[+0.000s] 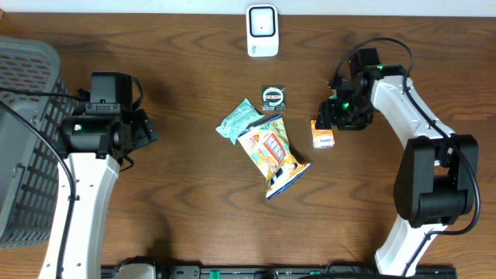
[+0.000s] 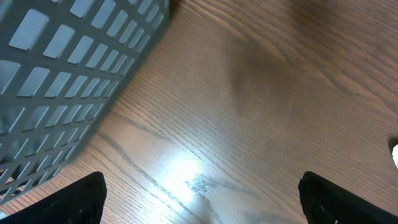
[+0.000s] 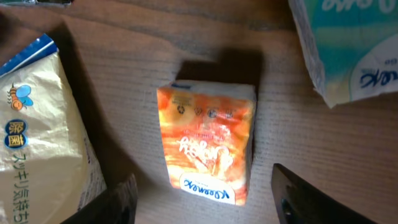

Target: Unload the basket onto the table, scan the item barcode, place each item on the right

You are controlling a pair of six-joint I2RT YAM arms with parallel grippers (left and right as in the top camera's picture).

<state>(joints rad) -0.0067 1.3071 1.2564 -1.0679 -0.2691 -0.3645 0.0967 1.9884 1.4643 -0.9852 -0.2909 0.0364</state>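
The item nearest my right gripper (image 1: 329, 118) is a small orange tissue pack (image 1: 322, 137) lying flat on the wooden table. In the right wrist view the orange pack (image 3: 208, 143) lies between my two dark fingers (image 3: 311, 199). The right gripper (image 3: 205, 208) is open, with a gap on each side of the pack. A white barcode scanner (image 1: 262, 31) stands at the far edge of the table. My left gripper (image 1: 146, 128) hovers open over bare wood near the basket, and in its own view the left gripper (image 2: 202, 205) holds nothing.
A yellow wipes pack (image 1: 273, 153), a teal tissue pack (image 1: 239, 120) and a small black square packet (image 1: 273, 96) lie mid-table, left of the orange pack. A grey mesh basket (image 1: 23, 139) fills the left edge. In the right wrist view, the wipes pack (image 3: 37, 137) and teal pack (image 3: 348, 50) flank the orange pack.
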